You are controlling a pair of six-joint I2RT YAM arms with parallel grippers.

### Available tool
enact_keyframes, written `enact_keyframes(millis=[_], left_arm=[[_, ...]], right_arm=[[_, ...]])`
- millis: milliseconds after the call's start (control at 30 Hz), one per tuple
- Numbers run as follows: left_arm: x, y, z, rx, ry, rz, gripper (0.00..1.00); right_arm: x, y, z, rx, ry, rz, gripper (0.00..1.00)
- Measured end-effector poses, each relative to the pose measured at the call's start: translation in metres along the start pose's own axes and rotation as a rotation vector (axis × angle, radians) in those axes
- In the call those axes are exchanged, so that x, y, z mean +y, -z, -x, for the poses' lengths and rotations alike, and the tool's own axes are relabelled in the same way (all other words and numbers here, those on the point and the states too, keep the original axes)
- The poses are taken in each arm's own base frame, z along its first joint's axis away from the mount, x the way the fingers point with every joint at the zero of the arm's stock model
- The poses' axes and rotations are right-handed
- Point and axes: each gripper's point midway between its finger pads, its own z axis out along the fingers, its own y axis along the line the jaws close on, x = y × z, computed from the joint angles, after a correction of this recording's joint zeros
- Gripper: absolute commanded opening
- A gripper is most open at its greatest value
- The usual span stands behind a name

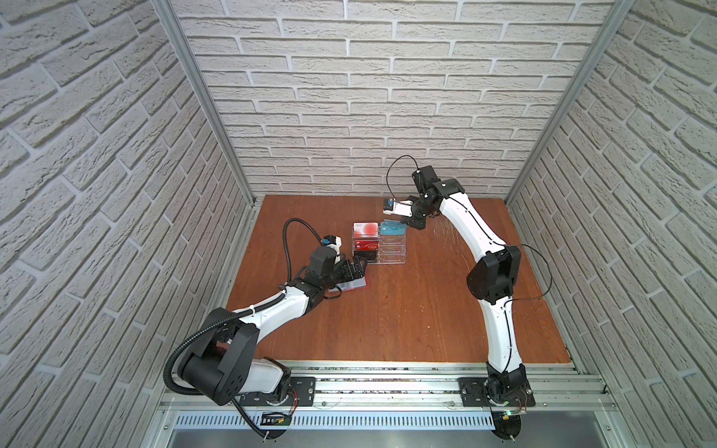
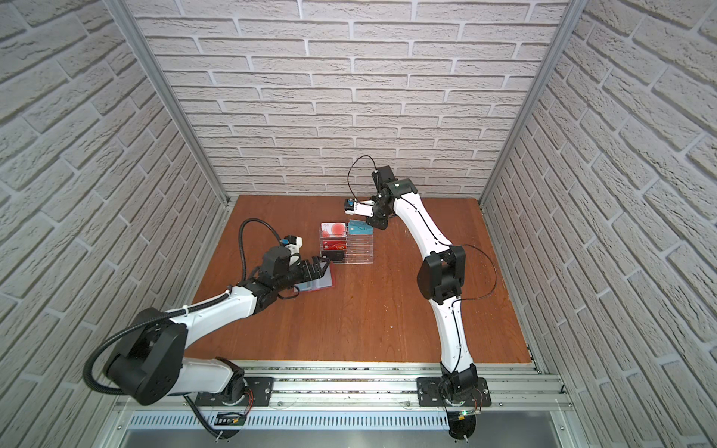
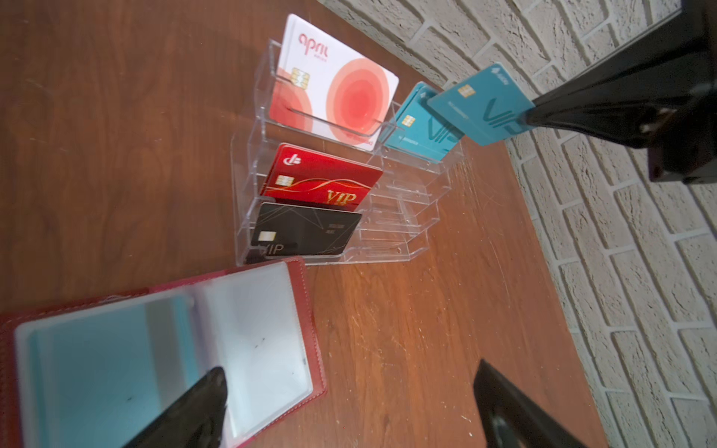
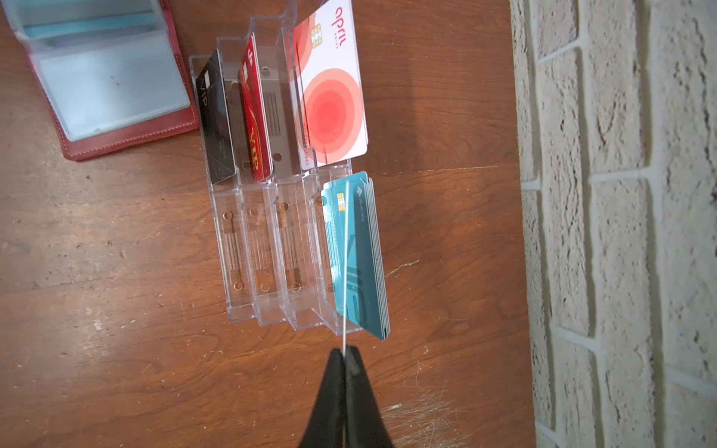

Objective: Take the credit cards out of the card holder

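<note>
Shows right gripper (image 4: 344, 355) clamped on one short edge of a teal card (image 3: 479, 104), long axis running straight out from the fingertips, close over the teal stack (image 4: 368, 252) in the highest tier of the acrylic stand (image 3: 388, 248); contact with the stack not discernible. Places left gripper (image 3: 350, 366) nearer the card holder (image 4: 128, 139), spread wide and empty, one finger over a clear sleeve backed with teal. Locates the holder open and flat on the wooden table (image 1: 388, 310), just beside the stand's lowest tier. Suggests a short descent into the slot. Leaves little room behind, the brick wall (image 1: 349, 116) near.
</note>
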Motion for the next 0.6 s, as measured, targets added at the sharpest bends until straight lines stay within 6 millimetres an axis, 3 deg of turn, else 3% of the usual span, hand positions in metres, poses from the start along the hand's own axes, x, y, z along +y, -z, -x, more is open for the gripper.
enact_keyframes(millis=[367, 600], left_arm=[[-0.004, -0.019, 0.002, -0.002, -0.017, -0.013, 0.98], [-0.005, -0.020, 0.004, -0.009, -0.023, -0.018, 0.98]], right_arm=[[0.002, -0.009, 0.002, -0.023, 0.076, 0.024, 0.05], [-0.001, -0.036, -0.005, -0.010, 0.086, 0.037, 0.06]])
